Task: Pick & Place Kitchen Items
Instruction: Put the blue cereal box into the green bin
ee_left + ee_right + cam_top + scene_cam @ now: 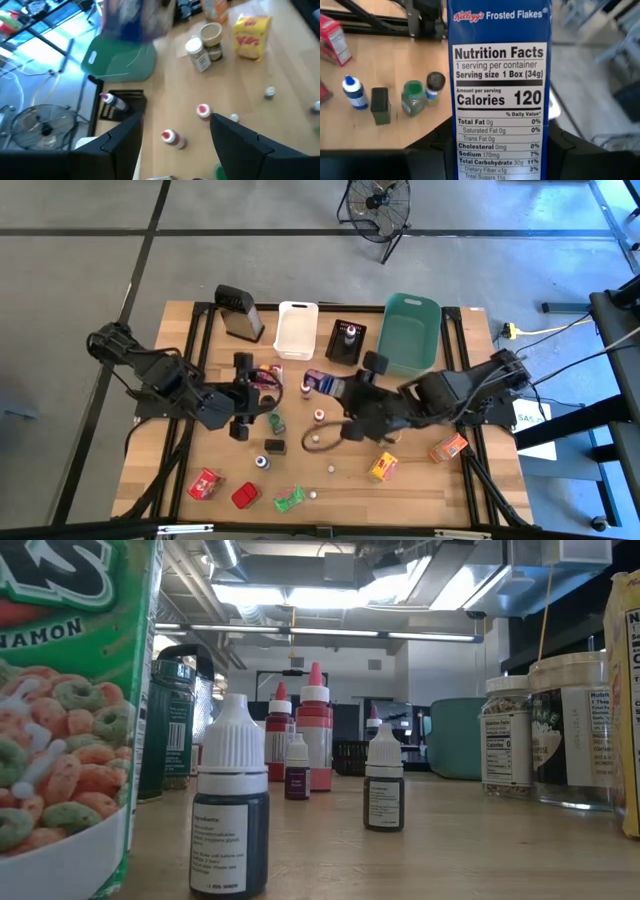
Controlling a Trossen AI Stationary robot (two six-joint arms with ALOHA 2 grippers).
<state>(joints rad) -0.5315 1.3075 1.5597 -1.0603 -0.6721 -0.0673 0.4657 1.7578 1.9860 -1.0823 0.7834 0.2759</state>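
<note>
- 1 cereal box [498, 90] is sitting clamped in the right gripper [495, 150], its long axis standing upright between the two dark fingers and its narrow side panel facing the wrist camera.
- In the high view the right gripper [340, 385] is hanging over the middle of the table [420, 490], with the teal bin [410, 330] lying beyond it toward the far edge; I am judging that bin to be the likely drop point, and the right arm is the nearer one to it.
- The panel is reading "Kellogg's Frosted Flakes", "Nutrition Facts", "1 serving per container", "Serving size 1 Box (34g)" and "Calories 120".
- The left gripper [243, 395] is hovering released and empty left of centre, with red-capped bottles [172, 137] standing on the wood ahead of its fingers.
- At table height, a green cereal packet [70, 710] is showing part of a word ending "NAMON".
- A yellow packet [383, 467] and an orange packet [448, 448] are lying near the right arm.
</note>
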